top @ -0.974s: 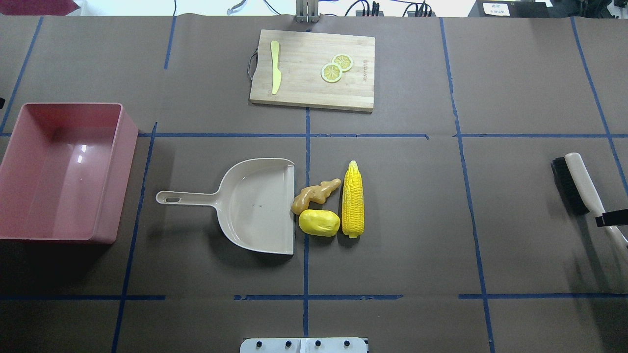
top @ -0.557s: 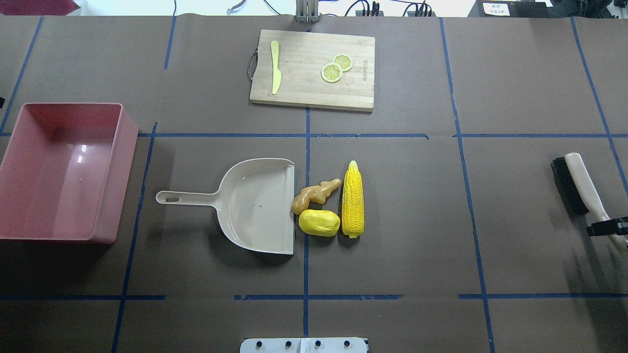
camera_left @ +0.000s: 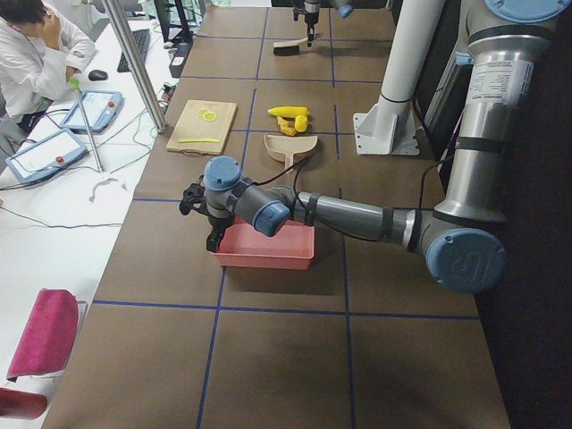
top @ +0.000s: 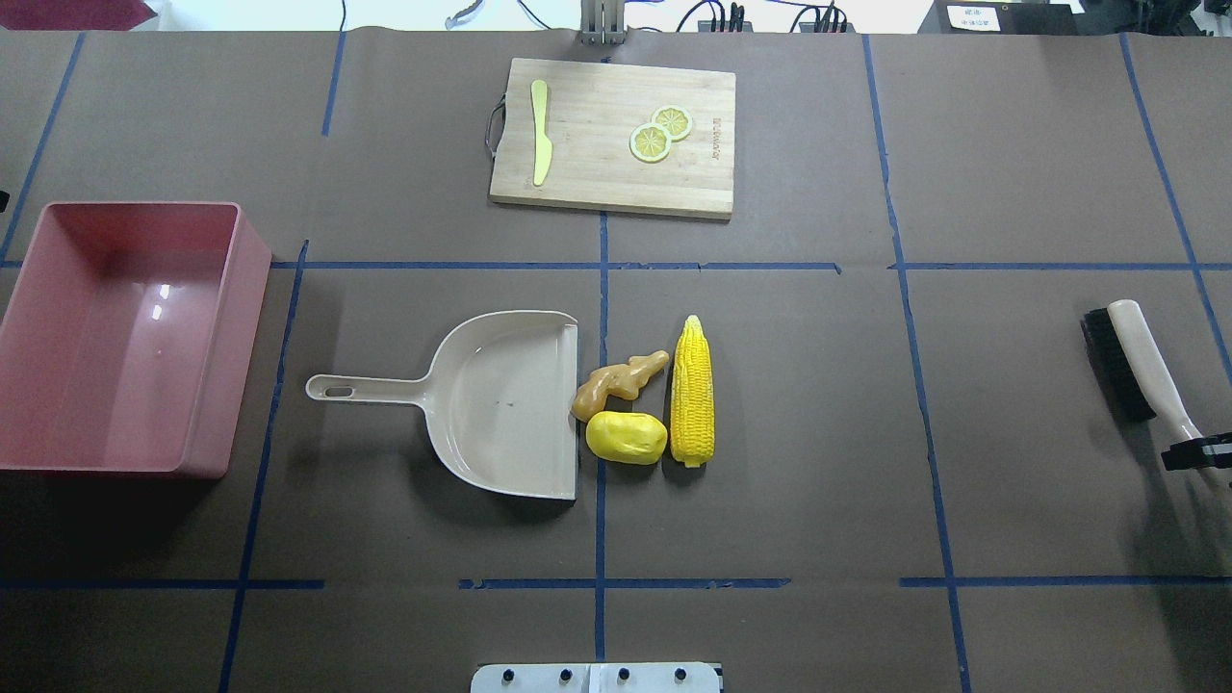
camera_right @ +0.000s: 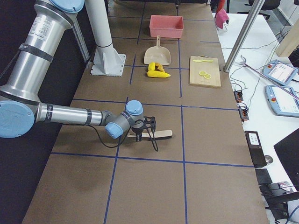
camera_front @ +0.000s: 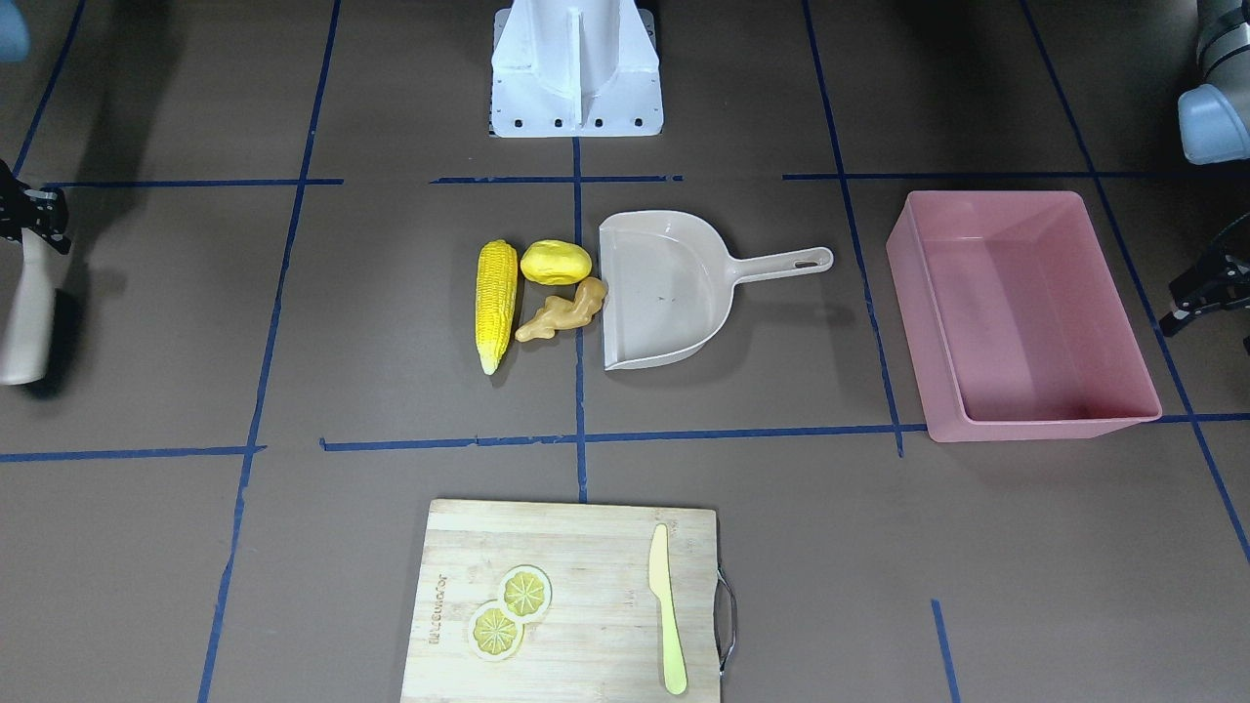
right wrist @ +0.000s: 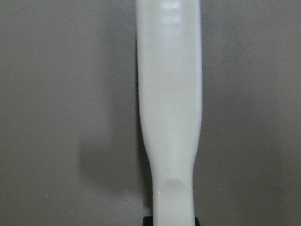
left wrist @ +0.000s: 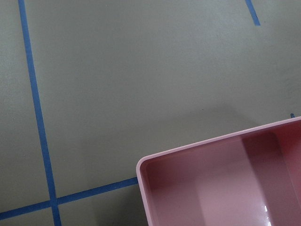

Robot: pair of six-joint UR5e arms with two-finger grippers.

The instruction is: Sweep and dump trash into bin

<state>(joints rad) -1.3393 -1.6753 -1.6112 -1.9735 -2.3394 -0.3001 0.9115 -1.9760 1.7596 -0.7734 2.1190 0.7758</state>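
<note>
The corn cob, the yellow potato-like lump and the tan ginger root lie together at the open mouth of the beige dustpan. The pink bin stands empty at the table's left. My right gripper is at the far right, astride the handle of a beige brush with black bristles, its jaws apart. The wrist view shows that handle close below. My left gripper hangs open and empty beside the bin's outer side, whose corner shows in its wrist view.
A wooden cutting board lies at the far middle with a pale yellow-green knife and two lemon slices. Blue tape lines cross the brown table cover. The robot's white base stands at the near edge.
My right gripper has moved down onto the brush handle and is closing on it. The brush, dustpan, toy foods and bin have not moved.
</note>
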